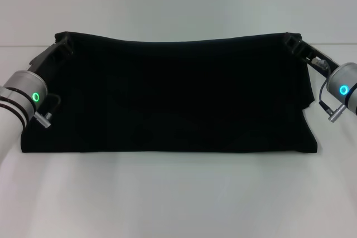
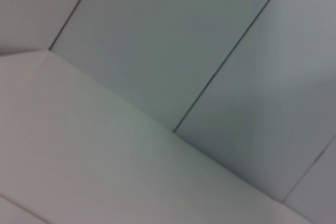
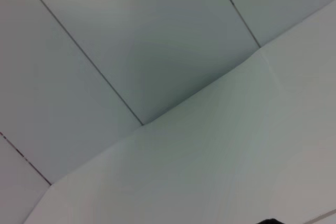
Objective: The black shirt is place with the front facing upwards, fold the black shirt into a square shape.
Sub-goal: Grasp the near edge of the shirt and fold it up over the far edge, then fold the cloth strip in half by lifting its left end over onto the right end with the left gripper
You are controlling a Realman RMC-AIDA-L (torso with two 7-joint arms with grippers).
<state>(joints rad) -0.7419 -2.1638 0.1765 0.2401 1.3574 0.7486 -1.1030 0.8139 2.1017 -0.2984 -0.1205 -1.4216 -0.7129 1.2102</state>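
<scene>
Presently, the left gripper (image 1: 62, 43) sat at the far left corner of the black shirt (image 1: 178, 98), its dark fingers merging with the cloth there; it appeared clamped on that corner, with the fabric drawn up to it. Behind it, the left arm's silver wrist with a green ring light ran back toward the near left edge of the head view.

Right gripper (image 1: 292, 42) mirrored this at the far right corner of the shirt, likewise closed on the fabric, its arm and blue-lit wrist trailing off to the right.

Between the two grippers the far edge of the shirt was stretched in a shallow sag, raised off the white table (image 1: 178, 199). The cloth hung down toward the robot as one broad black panel, its near edge lying straight along the table top. No lettering or label was visible on the side facing the head camera.

Both wrist views showed only pale table surface and panelled wall; a small dark sliver sat at one edge of the right wrist view.
</scene>
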